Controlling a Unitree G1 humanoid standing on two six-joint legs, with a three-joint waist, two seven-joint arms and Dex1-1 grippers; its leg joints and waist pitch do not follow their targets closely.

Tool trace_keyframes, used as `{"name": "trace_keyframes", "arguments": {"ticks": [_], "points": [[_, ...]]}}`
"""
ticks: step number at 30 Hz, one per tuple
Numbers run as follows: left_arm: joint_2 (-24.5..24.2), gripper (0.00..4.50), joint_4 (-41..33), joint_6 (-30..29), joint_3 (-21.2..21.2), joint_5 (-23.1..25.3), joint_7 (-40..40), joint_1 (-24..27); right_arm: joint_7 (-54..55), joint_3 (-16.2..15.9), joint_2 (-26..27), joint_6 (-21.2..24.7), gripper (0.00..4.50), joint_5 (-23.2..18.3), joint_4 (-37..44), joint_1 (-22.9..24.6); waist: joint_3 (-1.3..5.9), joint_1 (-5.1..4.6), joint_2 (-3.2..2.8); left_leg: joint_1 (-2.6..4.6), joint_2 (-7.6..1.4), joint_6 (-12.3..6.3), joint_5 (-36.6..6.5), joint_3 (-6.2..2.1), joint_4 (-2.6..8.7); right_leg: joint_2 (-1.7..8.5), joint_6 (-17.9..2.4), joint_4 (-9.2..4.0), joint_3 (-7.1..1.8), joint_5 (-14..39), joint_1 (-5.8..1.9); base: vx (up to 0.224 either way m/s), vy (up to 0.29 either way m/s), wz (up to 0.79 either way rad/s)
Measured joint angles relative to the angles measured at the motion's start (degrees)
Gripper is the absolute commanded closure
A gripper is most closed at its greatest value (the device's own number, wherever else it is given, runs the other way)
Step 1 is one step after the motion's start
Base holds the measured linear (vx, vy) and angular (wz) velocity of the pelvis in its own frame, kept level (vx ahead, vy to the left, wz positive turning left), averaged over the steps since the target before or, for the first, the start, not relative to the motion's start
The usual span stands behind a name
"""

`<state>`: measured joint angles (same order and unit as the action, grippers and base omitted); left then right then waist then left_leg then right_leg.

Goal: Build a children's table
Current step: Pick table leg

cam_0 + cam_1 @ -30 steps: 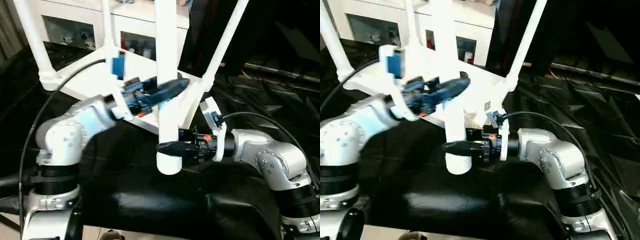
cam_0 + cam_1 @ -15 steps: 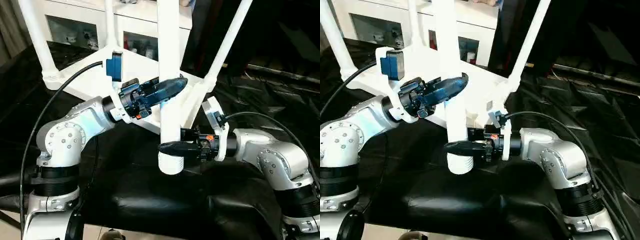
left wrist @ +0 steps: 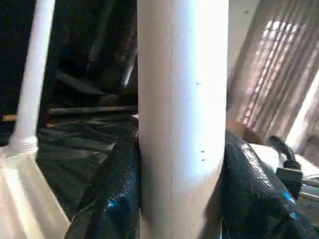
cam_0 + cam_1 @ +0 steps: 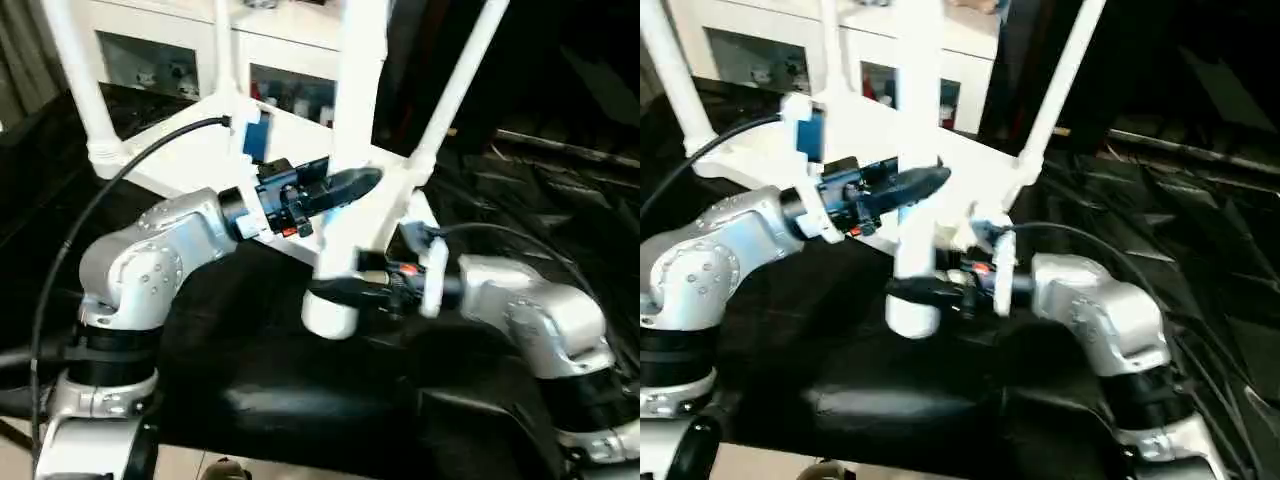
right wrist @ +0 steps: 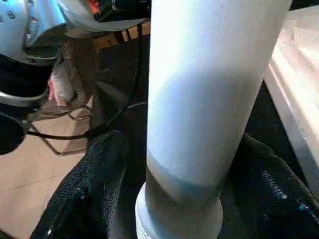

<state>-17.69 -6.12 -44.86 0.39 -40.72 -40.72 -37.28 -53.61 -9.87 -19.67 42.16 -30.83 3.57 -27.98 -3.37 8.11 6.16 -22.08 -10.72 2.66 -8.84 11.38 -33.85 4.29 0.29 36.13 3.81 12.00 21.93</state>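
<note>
Left gripper closes on the loose leg partway up its shaft; in the left wrist view we see both black fingers pressed against the white tube, one on each side. Right gripper sits lower on the same leg, near its thick ribbed end. In the right wrist view its fingers flank the tube, but we cannot tell whether they press on it or stand just off it. We note the leg stands nearly upright, its thick end low, just above the black-covered surface. Behind it the children's table lies upside down on that surface, with three legs already standing up from its corner sockets. White cabinet with glass doors stands behind.
</note>
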Motion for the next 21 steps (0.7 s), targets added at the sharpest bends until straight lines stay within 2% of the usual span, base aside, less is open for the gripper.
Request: {"name": "trace_keyframes", "arguments": {"ticks": [8, 21], "points": [[-0.2, 2.68, -0.3, 1.0, -1.4, 2.2, 0.8, -0.1, 1.4, -0.5, 0.9, -1.6, 1.39, 2.0, -1.9, -1.5, 0.01, -0.02, 0.01, -0.01, 0.00, 0.00, 0.0, 0.01, 0.00, 0.00, -0.2, 0.00, 0.00, -0.1, 0.00, 0.000, 0.000, 0.00], [0.4, 2.68, -1.1, 2.0, -1.4, 2.2, -0.3, -0.1, 1.2, -0.7, 2.7, 0.9, 1.39, 0.3, -4.8, -2.6, 0.00, -0.04, 0.00, 0.00, 0.00, 0.00, 0.0, 0.00, 0.00, 0.00, -0.2, 0.00, 0.00, -0.1, 0.00, 0.000, 0.000, 0.00]]}}
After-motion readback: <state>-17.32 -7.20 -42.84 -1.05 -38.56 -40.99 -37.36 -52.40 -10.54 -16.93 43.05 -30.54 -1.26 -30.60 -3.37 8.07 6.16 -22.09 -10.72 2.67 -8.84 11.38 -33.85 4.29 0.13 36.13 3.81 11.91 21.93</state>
